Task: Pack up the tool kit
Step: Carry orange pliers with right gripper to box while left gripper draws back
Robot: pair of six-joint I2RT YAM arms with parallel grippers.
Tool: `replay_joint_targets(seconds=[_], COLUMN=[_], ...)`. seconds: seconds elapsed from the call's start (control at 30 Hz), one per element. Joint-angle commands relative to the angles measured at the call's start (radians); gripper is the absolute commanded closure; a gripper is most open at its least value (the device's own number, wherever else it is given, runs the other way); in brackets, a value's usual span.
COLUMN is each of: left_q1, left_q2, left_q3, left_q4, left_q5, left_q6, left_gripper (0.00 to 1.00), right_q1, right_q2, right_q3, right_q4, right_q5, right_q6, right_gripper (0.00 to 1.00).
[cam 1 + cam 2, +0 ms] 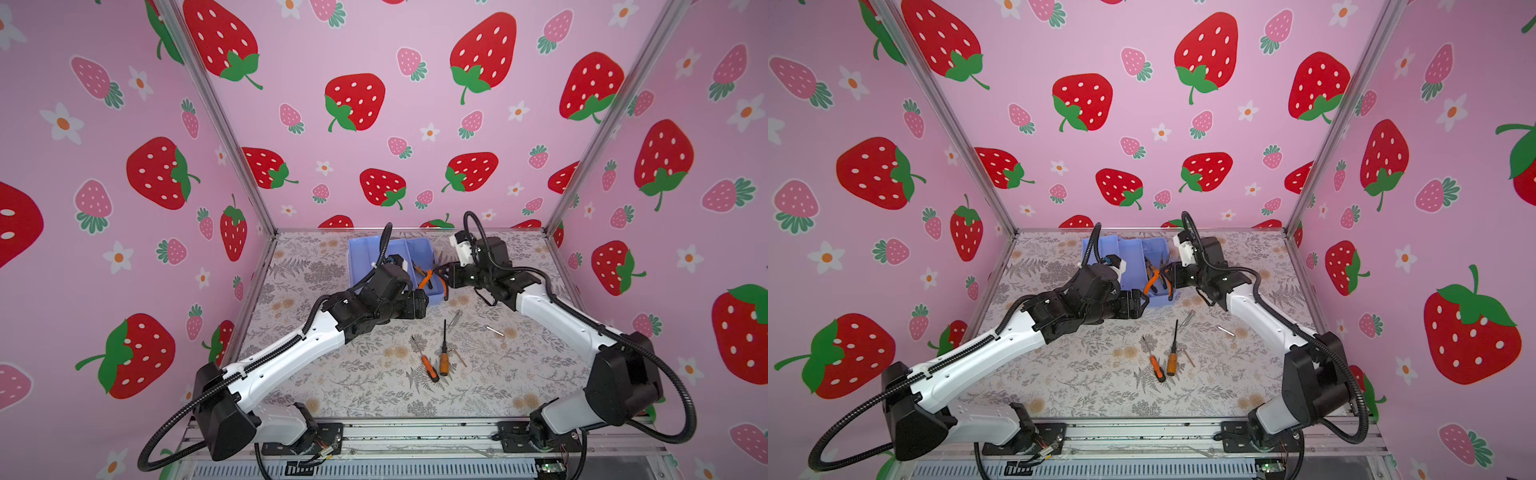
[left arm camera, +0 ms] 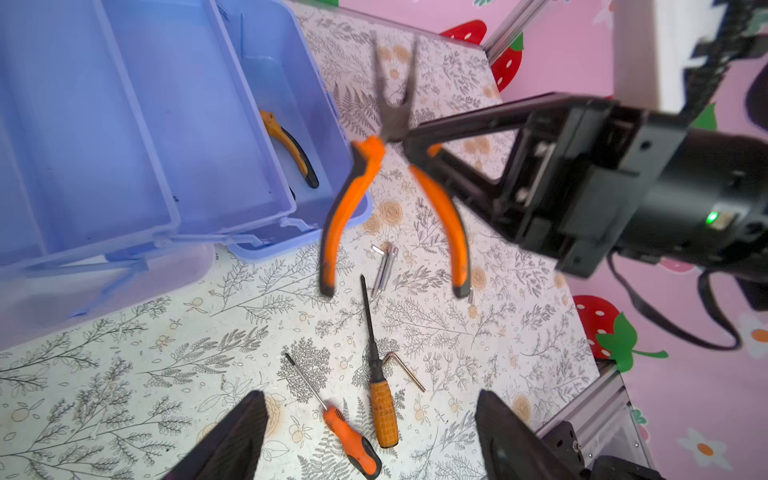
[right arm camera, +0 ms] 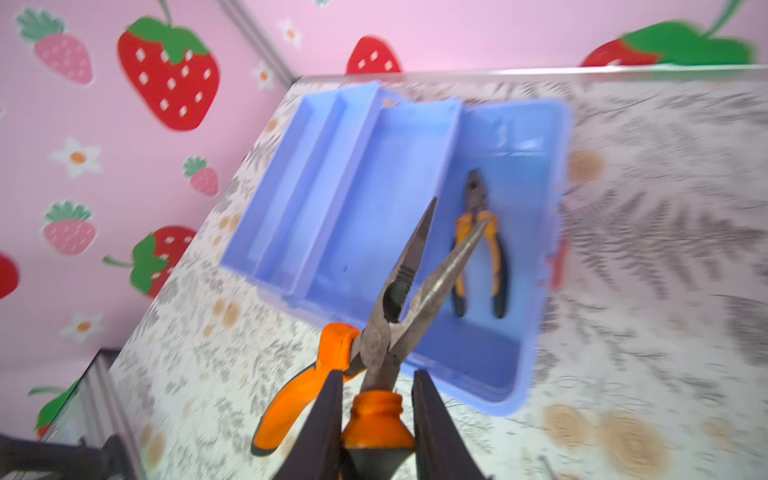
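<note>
R gripper (image 3: 376, 384) clamps orange pliers (image 3: 386, 332) handle, by blue box (image 3: 374, 187) rim, L gripper (image 2: 370, 401) wide

One periwinkle-blue plastic box (image 3: 536, 187). Two pliers: long-nosed orange-handled pliers (image 3: 399, 307) just beside the box, and smaller yellow-and-black-handled pliers (image 3: 478, 245) inside the box. Two screwdrivers lie in front of the box: an orange-and-black-handled screwdriver (image 2: 353, 440) and a ribbed orange-handled screwdriver (image 2: 384, 411). Slim silver hex keys (image 2: 409, 372) lie near them: at least three.

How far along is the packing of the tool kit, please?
Done: the small yellow-handled pliers lie in the open periwinkle plastic box. In hand: the right gripper holds the orange-handled long-nose pliers. Remaining: two orange-handled screwdrivers and metal hex keys on the table; the left gripper is open, empty.
</note>
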Motion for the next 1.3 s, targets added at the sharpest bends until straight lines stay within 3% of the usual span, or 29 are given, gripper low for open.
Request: replay_joint_targets(seconds=[0.0,0.2,0.5,0.87,1.13,1.27], left_q1=[0.053,0.145,0.177,0.22,0.254,0.257], left_q2=[-0.05,-0.097,-0.112,-0.133,-0.119,-0.098], left_q3=[-0.068,-0.168,-0.246,-0.302,-0.316,-0.308], left_q4=[-0.006,-0.008,-0.005,-0.011,-0.002,0.001], left_q5=[-0.007,0.05,0.058,0.075,0.11,0.121], left_q6=[-0.027,-0.071,-0.081,-0.078,-0.081,-0.084], left_gripper=[0.18,0.18,0.18,0.18,0.18,0.18], right_q1=[-0.018,-0.013,0.14,0.191,0.2,0.207], right_q2=[0.028,0.205,0.494,0.874,0.99,1.025], right_q3=[0.078,0.263,0.54,0.999,1.086,1.083], right_q4=[-0.094,-0.178,-0.316,-0.49,-0.504,-0.493], right_q5=[0.095,0.251,0.618,0.971,0.873,0.75], right_q6=[-0.095,-0.153,-0.254,-0.319,-0.282,-0.258], right_gripper=[1.0,1.0,1.0,1.0,1.0,1.0])
